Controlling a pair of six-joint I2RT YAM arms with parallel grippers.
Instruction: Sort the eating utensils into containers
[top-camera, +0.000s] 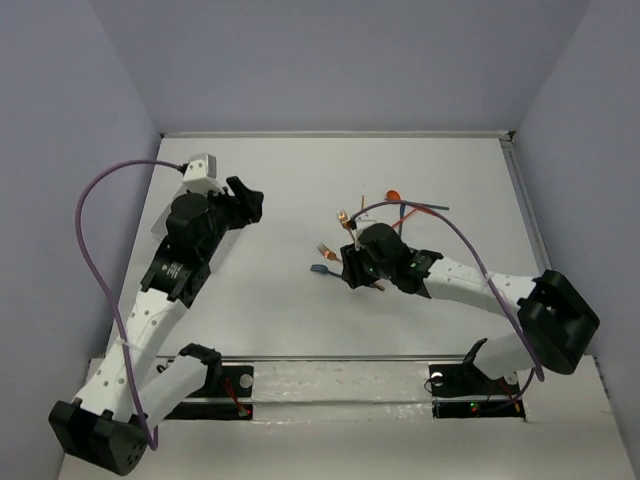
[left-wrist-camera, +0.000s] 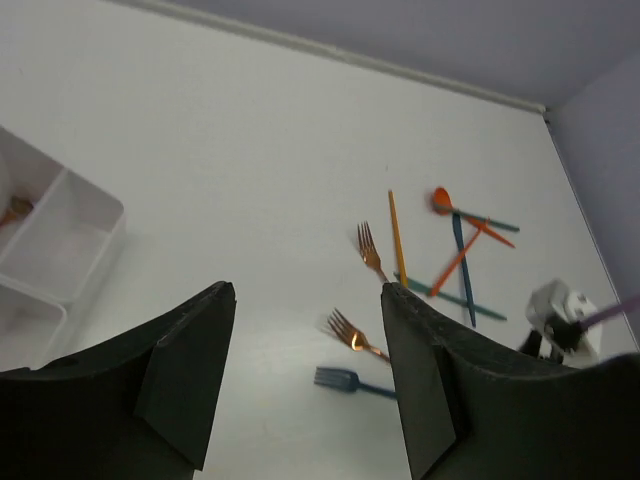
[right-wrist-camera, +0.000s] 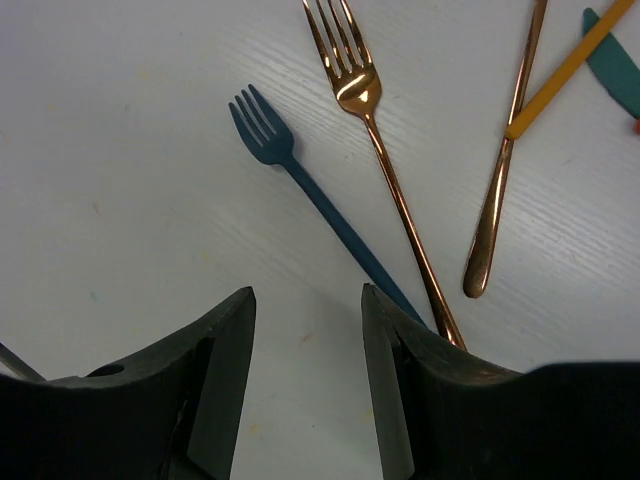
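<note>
The utensils lie loose on the table. In the right wrist view a teal-blue fork (right-wrist-camera: 300, 175), a copper fork (right-wrist-camera: 372, 135), a copper handle (right-wrist-camera: 503, 165) and a yellow stick (right-wrist-camera: 572, 62) lie ahead of my right gripper (right-wrist-camera: 305, 300), which is open and empty, its right finger over the two forks' handle ends. The top view shows it (top-camera: 348, 268) beside the blue fork (top-camera: 319, 269). My left gripper (left-wrist-camera: 308, 290) is open and empty, high above the table. The white divided tray (left-wrist-camera: 95, 215) is at its left, with a copper piece (left-wrist-camera: 15, 208) in one compartment.
Further back lie an orange spoon (left-wrist-camera: 441, 200), a blue stick (left-wrist-camera: 462, 265), a teal stick (left-wrist-camera: 455, 300) and another copper fork (left-wrist-camera: 370, 250). The left arm (top-camera: 185, 250) covers most of the tray in the top view. The table's back edge (top-camera: 330, 133) meets the wall.
</note>
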